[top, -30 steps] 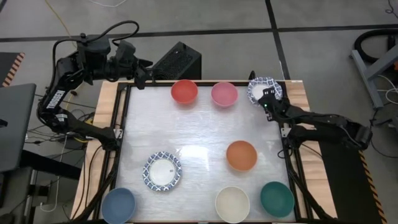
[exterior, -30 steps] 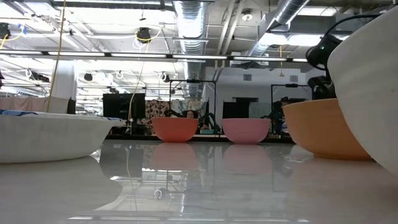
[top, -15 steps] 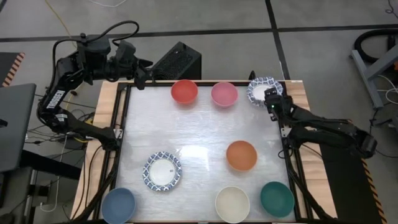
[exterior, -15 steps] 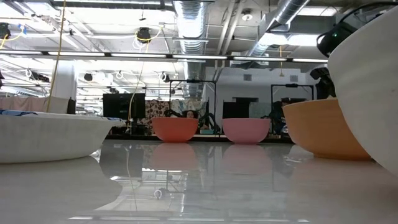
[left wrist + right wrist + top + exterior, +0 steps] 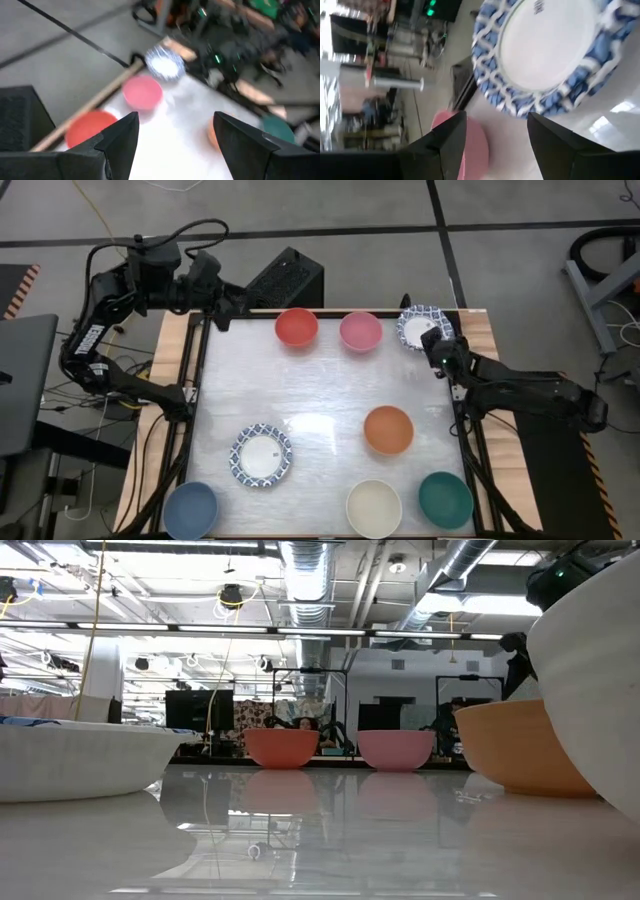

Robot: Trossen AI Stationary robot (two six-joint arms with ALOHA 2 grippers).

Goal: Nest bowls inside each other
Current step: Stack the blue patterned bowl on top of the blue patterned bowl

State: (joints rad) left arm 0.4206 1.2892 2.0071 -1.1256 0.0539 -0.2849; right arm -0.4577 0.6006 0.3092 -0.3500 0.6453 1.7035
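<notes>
Several small bowls rest upright on the white table. Along the far edge sit a red bowl (image 5: 297,327), a pink bowl (image 5: 360,331) and a blue-patterned plate (image 5: 418,326). An orange bowl (image 5: 388,430) is at mid-right and a second patterned plate (image 5: 262,455) at mid-left. Blue (image 5: 190,510), cream (image 5: 373,508) and teal (image 5: 445,499) bowls line the near edge. My right gripper (image 5: 437,347) (image 5: 497,137) is open just short of the far-right patterned plate (image 5: 545,55). My left gripper (image 5: 226,316) (image 5: 175,142) is open above the far left corner.
A black box (image 5: 285,278) stands just beyond the table's far edge, near my left gripper. Wooden borders (image 5: 485,340) and dark rails frame the table on both sides. In the low view the cream bowl (image 5: 590,670) and a white plate (image 5: 70,760) loom close.
My right gripper has drawn back from over the far-right patterned plate toward the table's right and near side, rolling as it went; the plate stays in place and shows more of its rim. Both grippers have stayed open.
</notes>
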